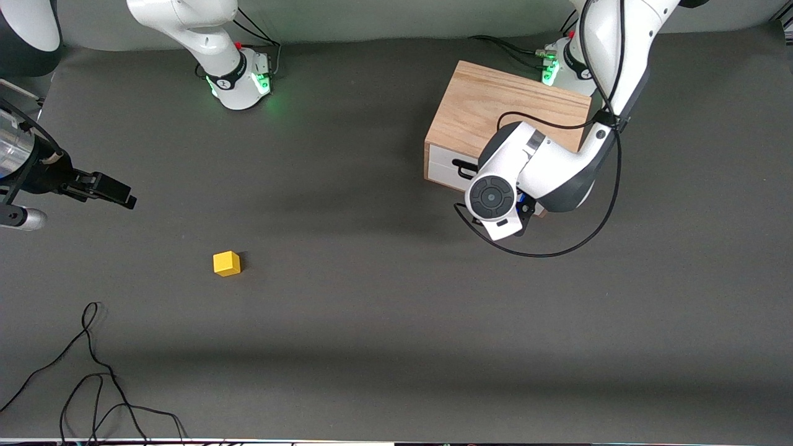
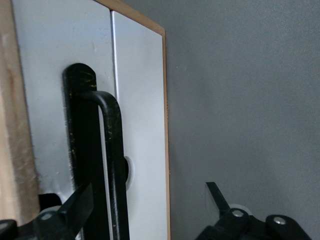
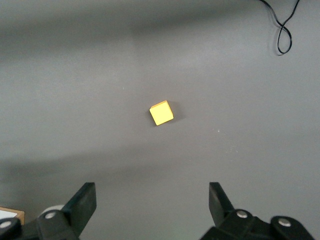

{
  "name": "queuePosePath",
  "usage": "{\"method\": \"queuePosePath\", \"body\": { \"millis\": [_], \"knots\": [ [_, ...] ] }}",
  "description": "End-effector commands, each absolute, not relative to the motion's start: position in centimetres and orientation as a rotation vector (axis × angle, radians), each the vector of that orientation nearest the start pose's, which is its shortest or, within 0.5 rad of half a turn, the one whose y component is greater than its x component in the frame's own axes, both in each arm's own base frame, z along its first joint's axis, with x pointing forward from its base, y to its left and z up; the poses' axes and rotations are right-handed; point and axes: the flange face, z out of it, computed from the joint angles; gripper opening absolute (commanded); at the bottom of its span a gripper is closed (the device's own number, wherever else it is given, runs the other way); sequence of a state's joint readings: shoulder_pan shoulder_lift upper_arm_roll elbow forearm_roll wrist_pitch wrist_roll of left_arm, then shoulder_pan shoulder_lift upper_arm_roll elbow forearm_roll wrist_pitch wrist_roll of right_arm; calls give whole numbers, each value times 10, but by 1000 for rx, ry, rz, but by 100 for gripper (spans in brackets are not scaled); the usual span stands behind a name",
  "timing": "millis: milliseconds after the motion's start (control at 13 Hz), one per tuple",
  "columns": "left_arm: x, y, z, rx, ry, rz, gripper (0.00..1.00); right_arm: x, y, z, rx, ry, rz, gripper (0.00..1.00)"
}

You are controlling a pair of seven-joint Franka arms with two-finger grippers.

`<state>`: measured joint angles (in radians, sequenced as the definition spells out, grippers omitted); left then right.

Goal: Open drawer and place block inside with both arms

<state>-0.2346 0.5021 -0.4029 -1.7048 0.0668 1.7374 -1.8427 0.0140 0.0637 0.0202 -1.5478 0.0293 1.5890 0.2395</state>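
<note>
The light-wood box (image 1: 508,111) stands toward the left arm's end of the table. Its white drawer front (image 1: 443,166) sits flush with the box, shut. My left gripper (image 2: 148,200) is open in front of the drawer. The black wire handle (image 2: 112,160) lies between its fingers, close to one fingertip (image 2: 80,204) and not clamped. In the front view the left wrist (image 1: 495,198) hides this gripper. The yellow block (image 1: 227,263) lies on the mat toward the right arm's end. My right gripper (image 1: 118,193) hangs open and empty above the mat, with the block (image 3: 162,113) ahead of its fingers (image 3: 85,197).
A loose black cable (image 1: 93,365) curls on the mat, nearer to the front camera than the block, and also shows in the right wrist view (image 3: 285,30). The grey mat (image 1: 372,279) covers the table.
</note>
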Motion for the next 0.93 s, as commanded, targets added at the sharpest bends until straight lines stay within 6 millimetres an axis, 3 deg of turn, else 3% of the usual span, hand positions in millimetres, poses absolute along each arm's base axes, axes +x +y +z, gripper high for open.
{"method": "queuePosePath", "body": {
  "millis": [0, 309, 540, 849],
  "knots": [
    [505, -346, 288, -2280, -1545, 337, 100, 576, 21, 607, -3097, 366, 30, 100],
    [512, -345, 274, -2298, -1555, 314, 100, 575, 27, 616, -3094, 349, -20, 100],
    [514, -345, 269, -2301, -1556, 316, 100, 581, 19, 610, -3080, 372, -32, 100],
    [520, -343, 274, -2307, -1573, 305, 100, 583, 26, 616, -3066, 356, -81, 100]
  ]
}}
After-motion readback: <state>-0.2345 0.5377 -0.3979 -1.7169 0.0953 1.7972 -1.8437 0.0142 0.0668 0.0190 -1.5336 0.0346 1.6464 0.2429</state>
